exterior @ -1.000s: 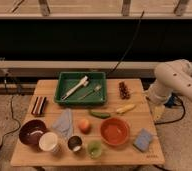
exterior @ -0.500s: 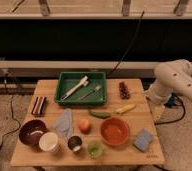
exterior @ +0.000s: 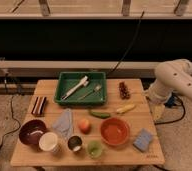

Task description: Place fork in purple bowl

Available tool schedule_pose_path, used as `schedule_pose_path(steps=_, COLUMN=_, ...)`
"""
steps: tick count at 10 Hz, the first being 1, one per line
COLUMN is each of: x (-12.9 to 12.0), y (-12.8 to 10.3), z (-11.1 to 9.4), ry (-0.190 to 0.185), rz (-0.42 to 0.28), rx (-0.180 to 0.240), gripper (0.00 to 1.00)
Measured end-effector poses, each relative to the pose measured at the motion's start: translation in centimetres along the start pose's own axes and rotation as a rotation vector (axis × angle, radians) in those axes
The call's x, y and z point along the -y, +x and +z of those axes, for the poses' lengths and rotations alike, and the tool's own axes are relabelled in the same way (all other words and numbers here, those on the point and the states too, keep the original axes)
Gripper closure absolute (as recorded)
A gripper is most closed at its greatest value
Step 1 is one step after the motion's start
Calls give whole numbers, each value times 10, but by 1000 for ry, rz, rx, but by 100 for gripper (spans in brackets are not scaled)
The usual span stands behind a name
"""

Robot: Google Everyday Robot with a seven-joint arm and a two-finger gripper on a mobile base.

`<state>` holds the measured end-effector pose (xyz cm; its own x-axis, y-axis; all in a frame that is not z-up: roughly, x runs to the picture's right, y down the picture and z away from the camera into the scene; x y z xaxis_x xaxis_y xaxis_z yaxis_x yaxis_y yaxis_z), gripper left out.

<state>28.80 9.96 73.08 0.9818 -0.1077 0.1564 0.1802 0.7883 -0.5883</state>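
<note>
Fork (exterior: pixel 90 92) lies in the green tray (exterior: pixel 81 74) at the back edge of the wooden table (exterior: pixel 119 155), just right of the white utensil (exterior: pixel 75 88). The purple bowl (exterior: pixel 32 133) sits near the front left corner, well apart from the fork. The gripper (exterior: pixel 158 107) hangs just off the right edge, its claw apart and holding nothing.

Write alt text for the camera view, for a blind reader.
A grey fork lies in a green tray on a wooden table, far from the purple bowl at the front left corner. The robot's gripper hangs beside the table's right edge, holding nothing.
</note>
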Motion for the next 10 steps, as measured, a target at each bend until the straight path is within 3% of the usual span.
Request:
schedule_pose_path(steps=2, x=28, y=-17, z=0, ry=5, rz=-35, rx=33, gripper=20)
schedule_pose_path(steps=4, x=58, y=-48, z=0, ry=15, rz=-76, rx=45, gripper=20)
schedule_pose_path(steps=5, x=82, y=-71, z=0, ry=31, rz=-103, rx=46, gripper=20)
schedule_pose_path(steps=10, x=156, y=-150, z=0, ry=115, rz=-225, rx=46, gripper=20)
